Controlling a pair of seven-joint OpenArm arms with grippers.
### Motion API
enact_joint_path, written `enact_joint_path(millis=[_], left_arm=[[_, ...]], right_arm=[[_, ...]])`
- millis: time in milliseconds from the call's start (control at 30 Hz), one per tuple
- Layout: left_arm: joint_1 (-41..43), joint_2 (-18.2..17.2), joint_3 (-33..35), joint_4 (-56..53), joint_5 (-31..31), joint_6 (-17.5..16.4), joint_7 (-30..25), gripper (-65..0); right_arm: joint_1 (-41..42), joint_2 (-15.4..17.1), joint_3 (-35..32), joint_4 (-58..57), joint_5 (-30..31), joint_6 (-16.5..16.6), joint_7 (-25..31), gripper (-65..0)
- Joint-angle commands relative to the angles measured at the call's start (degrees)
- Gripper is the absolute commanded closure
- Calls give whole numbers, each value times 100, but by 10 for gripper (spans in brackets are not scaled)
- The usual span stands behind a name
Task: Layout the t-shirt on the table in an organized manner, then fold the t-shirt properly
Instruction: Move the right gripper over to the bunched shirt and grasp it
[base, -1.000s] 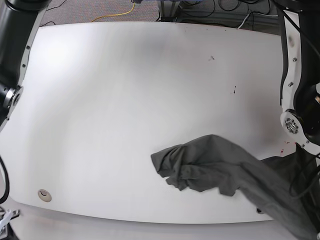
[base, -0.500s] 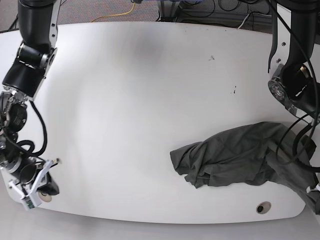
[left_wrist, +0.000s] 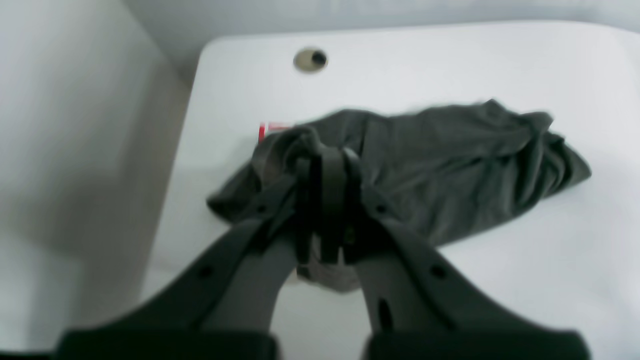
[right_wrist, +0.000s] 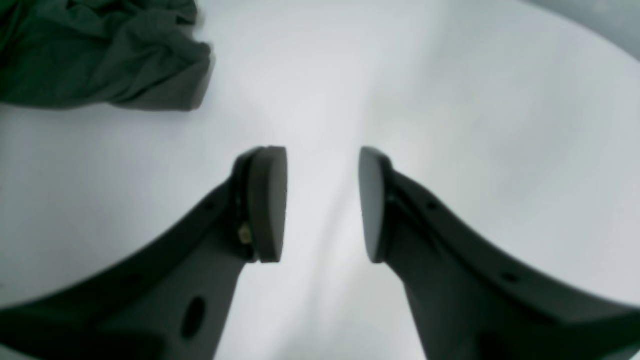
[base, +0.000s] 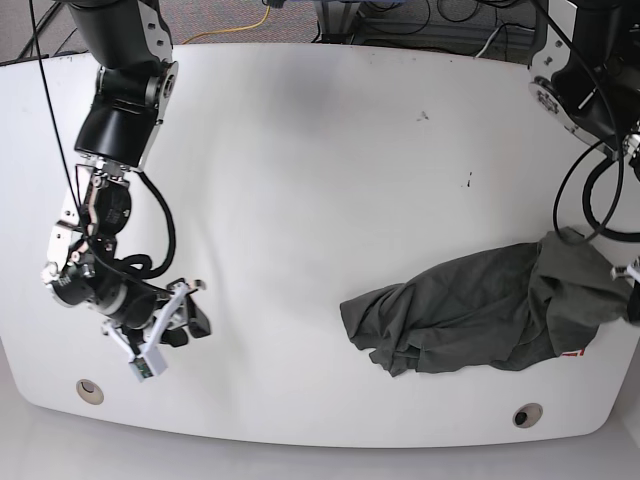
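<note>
Over the bench's (base: 300, 200) right edge, my left tool (left_wrist: 322, 210) has dragged the t-shirt (base: 480, 310) fully onto it, still pinching a bunch. Right tool (right_wrist: 322, 205) has swung in, now spread, empty; layout barely begun.

T-shirt (base: 470, 310): plain dark charcoal, grey-green cast, no print. Table (base: 300, 180): glossy white, small dark scuffs toward its far right corner. Red tape (left_wrist: 270, 131) at the right edge, partly under the cloth. Grommet hole (base: 527, 414): beige ring, dark centre. Both grippers' fingers (right_wrist: 265, 200): matte black.
</note>
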Motion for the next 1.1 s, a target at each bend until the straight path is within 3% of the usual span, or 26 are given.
enact_joint_path(millis=[0,233,500,733,1067], left_arm=[[249,-179,-190,167,-220,-14,-125,0],[1462,-187,-787,229,-695,-14,-125,0],[2614,-170,-1412,229,-1328,-14,-125,0],[3537,-205,-2001,229,-1943,-14,-125,0],[4909,-390,-2968,229,-2506,-41,-125,0]], right_arm=[[220,-200,-125,-57,-10,24,178,-276],[405,-860,-643,-620,-503,15,451,-379],[414,-1352,-1048,-1640,-863,6,1259,-477],[475,-1607,-1145,-2607,-1065,6,1857,-498],[484,-1827,-1145,-3126,-1074,6,2191,-499]])
